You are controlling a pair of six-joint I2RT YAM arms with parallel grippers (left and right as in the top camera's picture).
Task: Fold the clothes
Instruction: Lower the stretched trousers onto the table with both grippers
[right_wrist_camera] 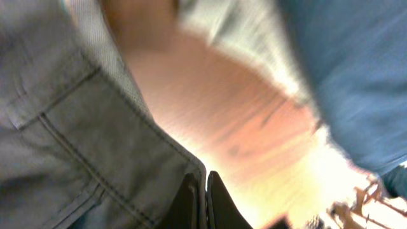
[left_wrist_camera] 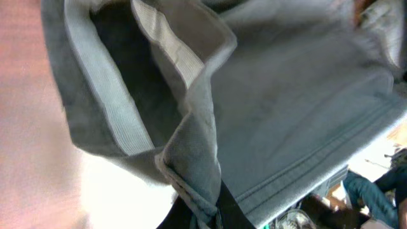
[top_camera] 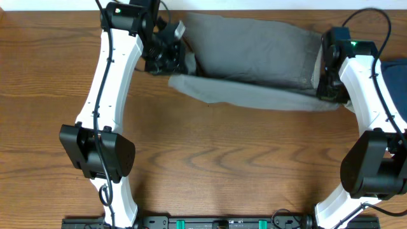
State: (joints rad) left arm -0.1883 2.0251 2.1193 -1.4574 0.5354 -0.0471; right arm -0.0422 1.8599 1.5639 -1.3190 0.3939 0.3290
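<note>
The grey shorts (top_camera: 254,48) are held stretched across the upper middle of the overhead frame above the wooden worktop (top_camera: 210,159). A paler strip of the fabric runs along their lower edge from 1 arm to the other.

The left gripper (top_camera: 166,58) sits at the shorts' left end, in the upper left of the frame. In its wrist view the dark gripper (left_wrist_camera: 213,213) at the bottom centre is pressed together on a bunched fold of the shorts (left_wrist_camera: 286,114). The ribbed, pale-lined waistband (left_wrist_camera: 172,51) gapes open above it in the upper left.

The right gripper (top_camera: 325,86) is at the shorts' right end, in the upper right of the overhead frame. In the blurred right wrist view its 2 fingers meet at the bottom centre (right_wrist_camera: 203,203), pinching the hem of the shorts (right_wrist_camera: 76,146). A stitched pocket (right_wrist_camera: 95,152) fills the left half of that view.

A blue cloth (top_camera: 395,71) lies at the right edge of the overhead frame (it also fills the upper right of the right wrist view (right_wrist_camera: 350,76)), just beside the right arm.
</note>
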